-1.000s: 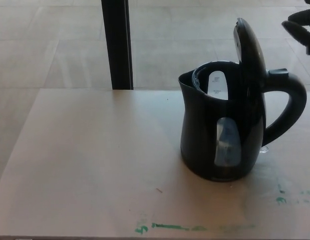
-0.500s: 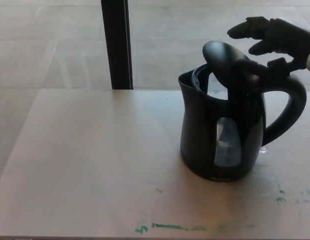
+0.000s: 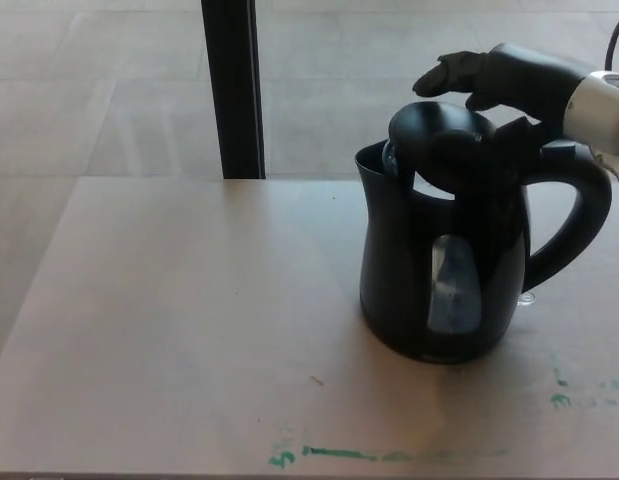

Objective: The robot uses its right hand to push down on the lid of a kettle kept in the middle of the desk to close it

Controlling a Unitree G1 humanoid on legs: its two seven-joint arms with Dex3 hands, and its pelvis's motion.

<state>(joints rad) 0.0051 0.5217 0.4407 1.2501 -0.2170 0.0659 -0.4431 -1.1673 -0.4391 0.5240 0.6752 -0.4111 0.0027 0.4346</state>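
Note:
A black electric kettle [image 3: 439, 260] stands on the pale desk [image 3: 189, 320], right of the middle, with its handle [image 3: 579, 225] toward the right. Its round lid [image 3: 439, 145] is tilted low over the mouth, with a narrow gap left at the spout side. My right hand [image 3: 499, 80] reaches in from the upper right and rests over the lid, its fingers [image 3: 444, 75] spread and holding nothing. My left hand does not show.
A black vertical post [image 3: 234, 88] stands behind the desk's far edge, left of the kettle. Green paint marks [image 3: 334, 455] run along the desk's near edge. Tiled floor lies beyond.
The lid has swung from upright down to nearly flat over the kettle's mouth. My right hand has come in from the upper right corner and moved left and down onto it.

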